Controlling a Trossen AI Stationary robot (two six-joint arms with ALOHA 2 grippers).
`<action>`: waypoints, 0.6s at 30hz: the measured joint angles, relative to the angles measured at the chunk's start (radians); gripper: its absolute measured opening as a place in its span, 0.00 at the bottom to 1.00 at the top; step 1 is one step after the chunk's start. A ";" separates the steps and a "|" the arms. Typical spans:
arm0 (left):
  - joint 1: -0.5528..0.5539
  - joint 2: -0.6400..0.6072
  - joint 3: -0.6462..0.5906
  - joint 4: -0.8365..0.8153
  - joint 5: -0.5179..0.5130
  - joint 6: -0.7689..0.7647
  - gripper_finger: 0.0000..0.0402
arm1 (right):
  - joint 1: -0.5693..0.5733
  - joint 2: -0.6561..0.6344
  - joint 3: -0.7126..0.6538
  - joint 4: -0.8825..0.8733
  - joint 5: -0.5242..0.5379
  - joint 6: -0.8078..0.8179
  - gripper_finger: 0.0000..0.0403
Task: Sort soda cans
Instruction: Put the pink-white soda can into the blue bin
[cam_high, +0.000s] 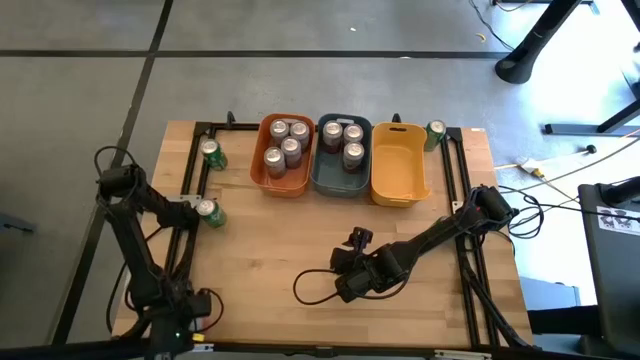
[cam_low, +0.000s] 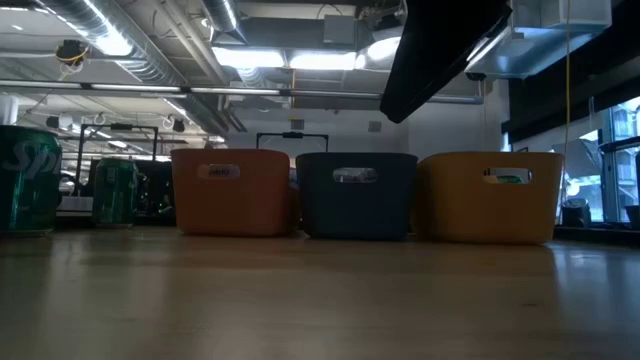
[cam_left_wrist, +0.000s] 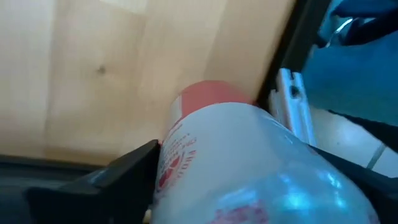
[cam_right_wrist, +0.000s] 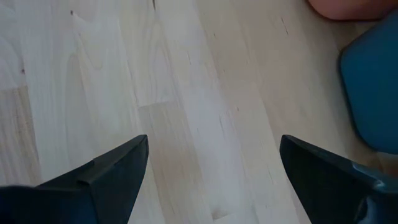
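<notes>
Reaching from the table's left edge, the left gripper (cam_high: 199, 211) has one soda can (cam_high: 207, 210) right at its tip; the right gripper (cam_right_wrist: 211, 168) stands wide open with nothing in it.
From the left wrist view this can (cam_left_wrist: 249, 168) fills the space in front of the gripper, but I cannot tell if it is already squeezed. The right gripper hangs over bare wood near the table middle. Four cans (cam_high: 285, 148) stand in the orange bin (cam_high: 262, 170), three cans (cam_high: 346, 140) in the grey-blue bin (cam_high: 322, 178). Two green cans stand near the left rail, another green can (cam_high: 436, 133) just beside the yellow bin (cam_high: 398, 185).
</notes>
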 joint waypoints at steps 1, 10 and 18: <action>0.009 -0.001 0.000 -0.002 0.008 0.010 0.80 | 0.000 0.000 0.000 0.000 0.000 0.000 0.89; 0.140 -0.027 -0.003 -0.045 0.043 0.158 0.73 | 0.032 -0.002 0.000 -0.014 0.011 0.020 0.89; 0.325 -0.121 -0.003 -0.143 0.046 0.338 0.75 | 0.045 -0.037 0.000 -0.118 0.052 0.020 0.89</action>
